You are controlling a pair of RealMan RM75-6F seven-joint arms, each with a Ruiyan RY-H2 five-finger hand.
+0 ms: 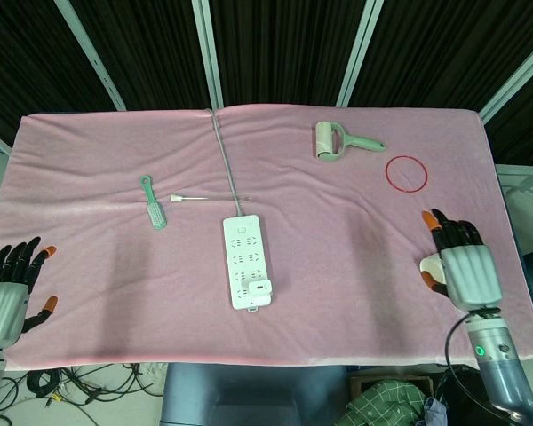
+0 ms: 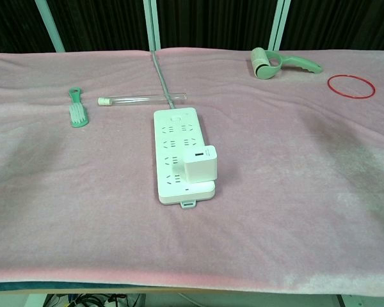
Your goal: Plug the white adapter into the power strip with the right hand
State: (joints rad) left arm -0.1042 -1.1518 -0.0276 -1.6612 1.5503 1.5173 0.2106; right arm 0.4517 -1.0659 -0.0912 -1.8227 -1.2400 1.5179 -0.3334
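A pink cloth-covered table (image 1: 89, 311) stands before dark curtains (image 1: 284, 53).

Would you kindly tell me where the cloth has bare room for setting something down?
Bare pink cloth lies between the white power strip and the right hand, and left of the strip. The green brush and glass tube sit close together.

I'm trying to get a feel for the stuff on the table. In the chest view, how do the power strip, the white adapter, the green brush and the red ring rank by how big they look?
1. power strip
2. white adapter, nearest the camera
3. and 4. red ring and green brush: look alike, and the ring lies farther off, so unranked
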